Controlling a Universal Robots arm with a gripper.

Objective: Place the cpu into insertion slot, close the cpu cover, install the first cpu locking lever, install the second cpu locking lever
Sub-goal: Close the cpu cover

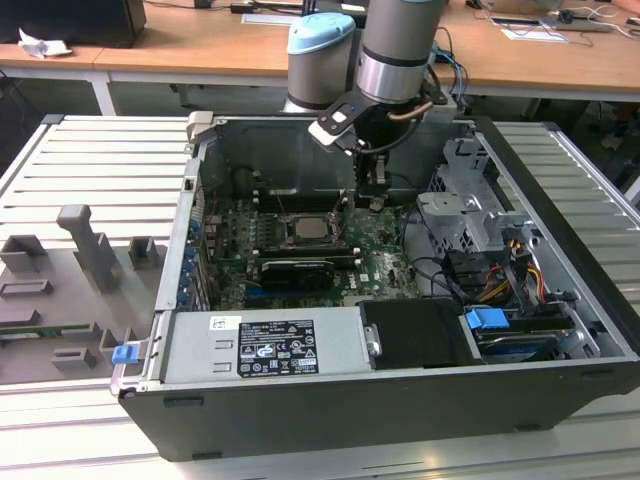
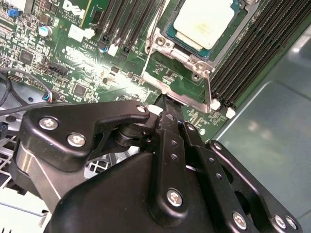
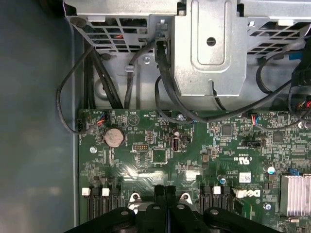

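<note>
The cpu (image 2: 205,19) (image 1: 305,228), a pale silvery square, lies in the insertion slot (image 2: 171,37) on the green board. The silver cpu cover (image 2: 193,57) lies flat around it as a frame. Two thin metal locking levers (image 1: 284,206) (image 1: 341,208) stand up at the socket's sides; in the second wrist view one lever rod (image 2: 210,90) runs beside the socket. My gripper (image 1: 374,198) (image 2: 165,104) (image 3: 165,190) hangs to the exterior view's right of the socket. Its black fingers (image 3: 159,194) are shut together with nothing between them, the tip close to a lever rod.
The open computer case has a silver drive cage (image 1: 465,205) and cables at the exterior view's right and a power supply (image 1: 265,345) at the front. Long black memory slots (image 2: 245,53) flank the socket. A grey parts fixture (image 1: 85,250) lies on the exterior view's left.
</note>
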